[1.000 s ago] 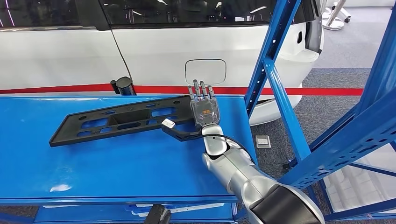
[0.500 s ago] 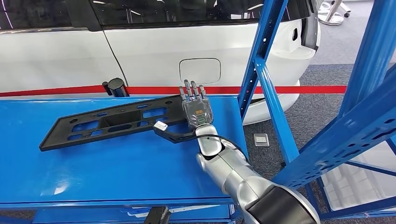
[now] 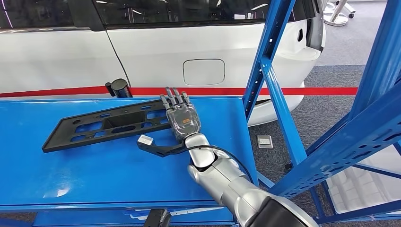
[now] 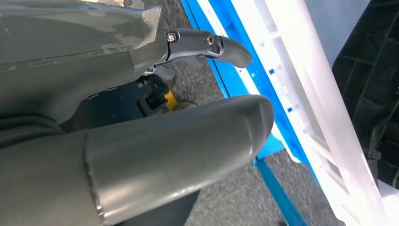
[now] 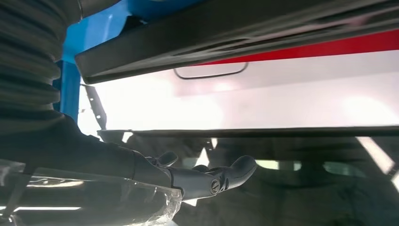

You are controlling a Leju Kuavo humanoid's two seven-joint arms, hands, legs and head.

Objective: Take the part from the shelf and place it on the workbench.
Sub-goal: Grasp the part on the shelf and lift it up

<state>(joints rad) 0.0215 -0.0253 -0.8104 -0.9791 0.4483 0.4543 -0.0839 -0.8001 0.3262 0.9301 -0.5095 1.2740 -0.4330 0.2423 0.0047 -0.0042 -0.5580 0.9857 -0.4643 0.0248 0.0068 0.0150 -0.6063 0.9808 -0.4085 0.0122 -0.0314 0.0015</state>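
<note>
The long black plastic part (image 3: 104,125) with several cut-outs lies flat on the blue workbench (image 3: 94,170), slanting from front left to back right. My right hand (image 3: 182,120) is flat and palm down over the part's right end, fingers stretched out and gripping nothing. From the right wrist, the part's dark edge (image 5: 235,33) runs just beside the extended fingers (image 5: 221,176). My left hand (image 4: 141,141) hangs beside the bench with thumb and fingers apart, holding nothing.
A blue shelf upright (image 3: 279,104) slants down just right of the bench, with more blue framing at the far right. A white car (image 3: 156,52) stands behind a red tape (image 3: 283,91). A black cylinder (image 3: 119,87) sits at the bench's far edge.
My right hand has slid left and slightly back toward me, from the part's right tip to over its right end. The part lies where it was; the camera shifted a little.
</note>
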